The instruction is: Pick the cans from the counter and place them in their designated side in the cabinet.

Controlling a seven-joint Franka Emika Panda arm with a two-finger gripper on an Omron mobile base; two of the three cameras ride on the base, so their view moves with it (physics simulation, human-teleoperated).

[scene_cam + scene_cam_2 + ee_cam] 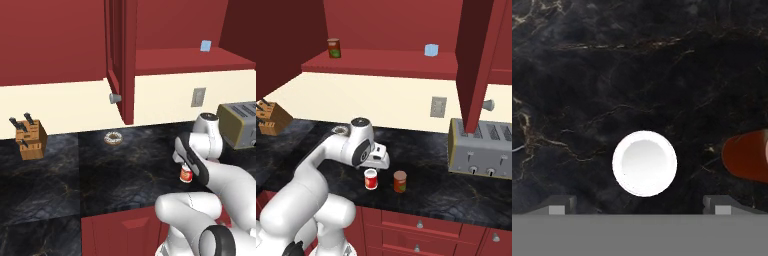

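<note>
Black marble-look counter with thin gold veins runs under dark red wall units; cream wall between the two.

Cabinet: open, its tall narrow door swung outward with a grey knob at the lower edge. Contents of the red inner shelf: one dark can with a green label standing upright at the left end, and a small light-blue box further right, well apart from it.

On the counter: red can, white-yellow label, pale top, upright. Maroon-brown can upright just beside it, not touching as far as I can tell. Toaster stands to the right, near the wall. Knife block sits at the far left, a doughnut close to the wall below the door.

Gripper: pointing straight down above the red can. Hand view looks directly onto the can's round pale top, centred between the two fingertips, which stand spread wide either side of it. Jaws empty, nothing clamped. Maroon-brown can shows at the right edge of that view, outside the fingers.
</note>
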